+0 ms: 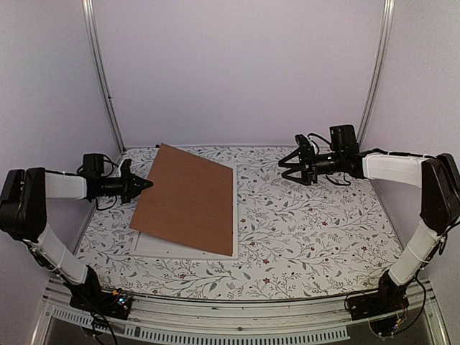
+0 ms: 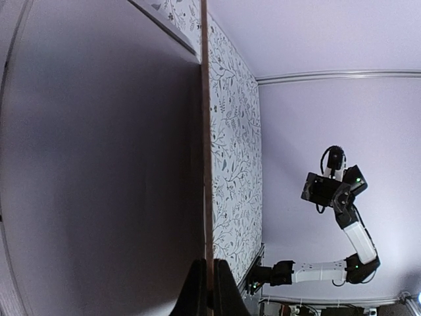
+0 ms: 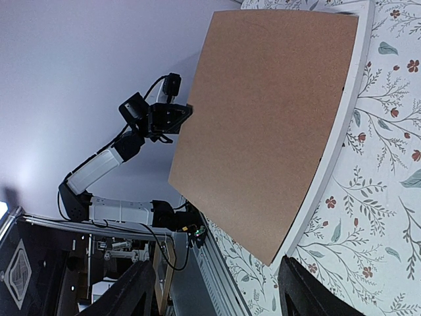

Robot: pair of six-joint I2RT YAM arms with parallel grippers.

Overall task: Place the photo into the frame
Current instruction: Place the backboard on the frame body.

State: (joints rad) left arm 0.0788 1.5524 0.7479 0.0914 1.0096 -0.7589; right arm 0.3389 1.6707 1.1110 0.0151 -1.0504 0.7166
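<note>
My left gripper [image 1: 147,184] is shut on the left edge of the brown backing board [image 1: 190,198] and holds that side tilted up off the table. In the left wrist view, the fingers [image 2: 223,289] pinch the board's thin edge [image 2: 205,131]. The white frame [image 1: 180,249] lies flat under the board, its border showing along the near and right sides. My right gripper [image 1: 282,167] is open and empty, hovering right of the board. The right wrist view shows the board [image 3: 263,118] and the frame's border [image 3: 342,125]. The photo is hidden or out of view.
The floral tablecloth [image 1: 309,230] covers the table. A metal rail [image 1: 237,316] runs along the near edge. Lilac walls with upright poles [image 1: 100,72] close in the back and sides.
</note>
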